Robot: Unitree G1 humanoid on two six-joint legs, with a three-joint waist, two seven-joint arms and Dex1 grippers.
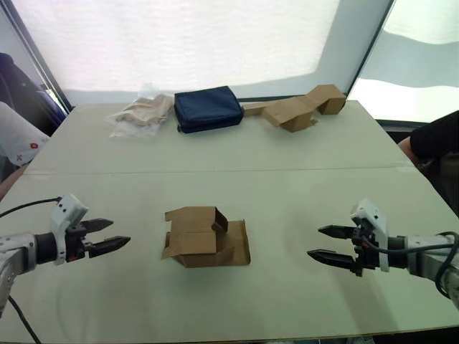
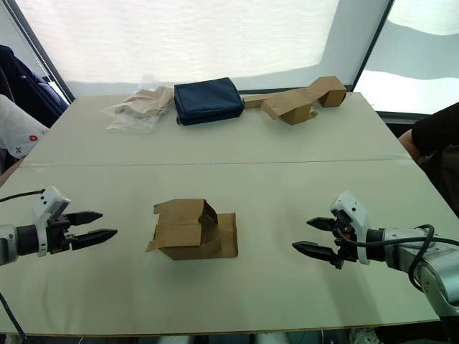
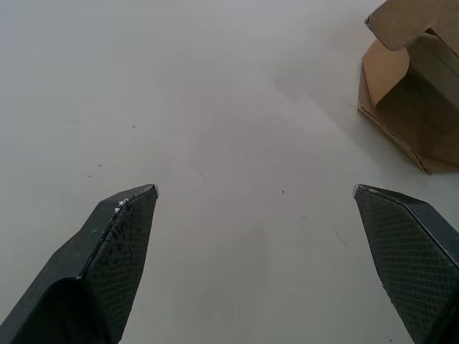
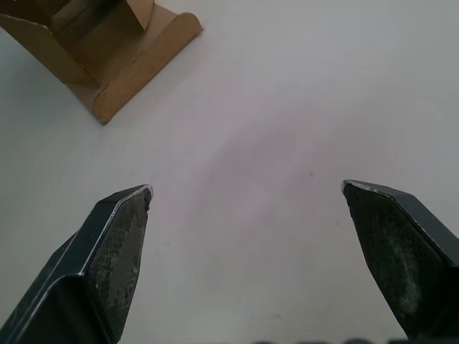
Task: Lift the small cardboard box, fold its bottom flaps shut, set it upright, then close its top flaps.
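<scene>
The small cardboard box (image 1: 204, 236) lies on its side near the front middle of the table, its flaps splayed loosely and one flap flat on the surface. My left gripper (image 1: 110, 235) hovers open to the left of the box, a hand's width from it, fingers pointing at it. My right gripper (image 1: 325, 242) stands open to the right of the box, farther off, also pointing toward it. The box's corner (image 3: 412, 100) shows in the left wrist view, and its flat flap (image 4: 118, 61) in the right wrist view. Nothing is held.
At the table's far edge lie a dark navy pouch (image 1: 208, 108), a crumpled plastic bag (image 1: 142, 115) and a long folded cardboard piece (image 1: 297, 107). A person's sleeve (image 1: 18, 136) is at the left edge, another person (image 1: 434, 140) at the right.
</scene>
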